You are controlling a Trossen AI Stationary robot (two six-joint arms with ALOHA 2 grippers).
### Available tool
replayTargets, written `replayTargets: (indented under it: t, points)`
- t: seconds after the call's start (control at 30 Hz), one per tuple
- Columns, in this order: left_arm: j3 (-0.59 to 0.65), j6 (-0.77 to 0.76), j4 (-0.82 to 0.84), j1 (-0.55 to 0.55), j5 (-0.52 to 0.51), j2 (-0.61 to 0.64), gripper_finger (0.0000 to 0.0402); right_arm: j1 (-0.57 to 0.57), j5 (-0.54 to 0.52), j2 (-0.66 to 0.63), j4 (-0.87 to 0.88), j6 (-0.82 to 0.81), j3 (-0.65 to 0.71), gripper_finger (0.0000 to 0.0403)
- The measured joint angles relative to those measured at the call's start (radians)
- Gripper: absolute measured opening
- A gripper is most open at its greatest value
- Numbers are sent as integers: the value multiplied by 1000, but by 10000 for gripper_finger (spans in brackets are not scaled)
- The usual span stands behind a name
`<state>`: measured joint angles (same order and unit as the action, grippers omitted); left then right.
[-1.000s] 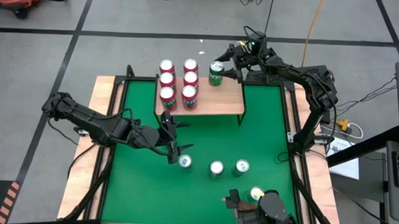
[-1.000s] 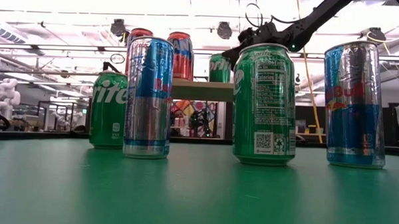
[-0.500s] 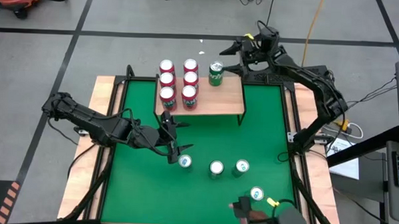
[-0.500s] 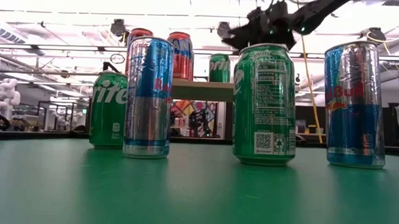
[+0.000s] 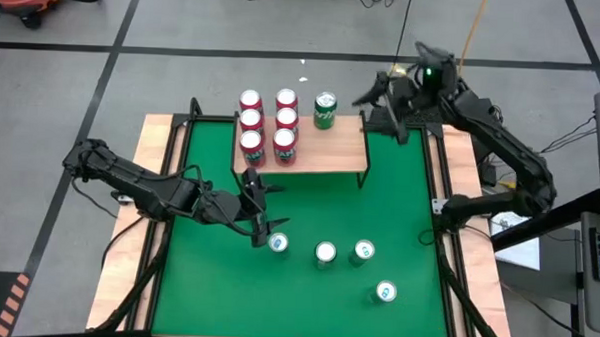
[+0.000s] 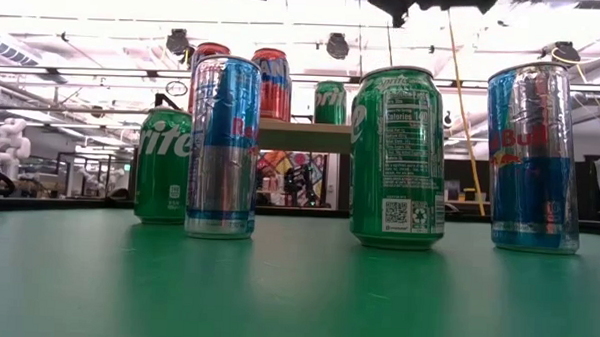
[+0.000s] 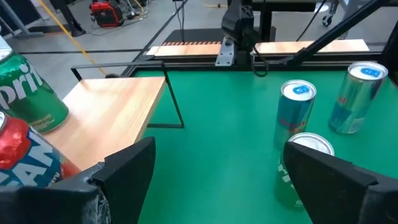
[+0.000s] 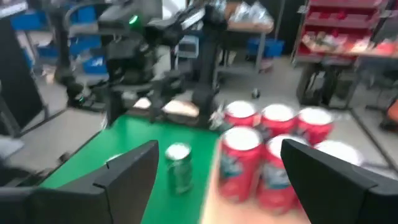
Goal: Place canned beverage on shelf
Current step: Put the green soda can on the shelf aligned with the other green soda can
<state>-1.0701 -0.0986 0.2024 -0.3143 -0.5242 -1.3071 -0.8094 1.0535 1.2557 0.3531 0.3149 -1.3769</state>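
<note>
Cans crowd the shelf [image 5: 310,154], a light-wood board on thin black legs at the far side of the green tabletop [image 5: 399,212]. Six red cans [image 5: 268,124] stand on it in two rows of three, and a green Sprite can [image 5: 325,109] stands upright beside them at the far edge, apart from both arms.

The right gripper [image 5: 380,109] hangs just off the shelf's far right corner, near that green can but clear of it, its fingers spread wide with nothing between them. In its wrist view the red cans [image 8: 267,149] fill the middle, too blurred to read, and a can on the green tabletop [image 8: 179,167] sits a little way off.

The left gripper [image 5: 262,209] is well above the tabletop, in front of the shelf's left end, also spread open and holding nothing. Below and just past its fingertips stands the nearest of four cans on the green: one [image 5: 278,244] nearly below the gripper, a silver-topped one [image 5: 325,252] next along, a green-topped one [image 5: 363,253] after that, and a fourth [image 5: 386,291] nearer the front edge. From table height these read as two green Sprite cans [image 6: 397,157] and two blue-and-silver Red Bull cans [image 6: 223,146], all upright, with the shelf and its load seen behind them
</note>
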Motion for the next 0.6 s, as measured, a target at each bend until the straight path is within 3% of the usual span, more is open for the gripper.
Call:
replayTargets:
  t: [0.2,0.47,0.6]
  points:
    - [17,-43,2,-8,85,0,352,225,-274,-92,245,34,1,329]
    - [42,-75,43,-65,104,0,352,578,-605,-124,288,-128,6,329]
    - [43,-111,82,-83,101,0,352,740,-731,-124,239,-180,82,329]
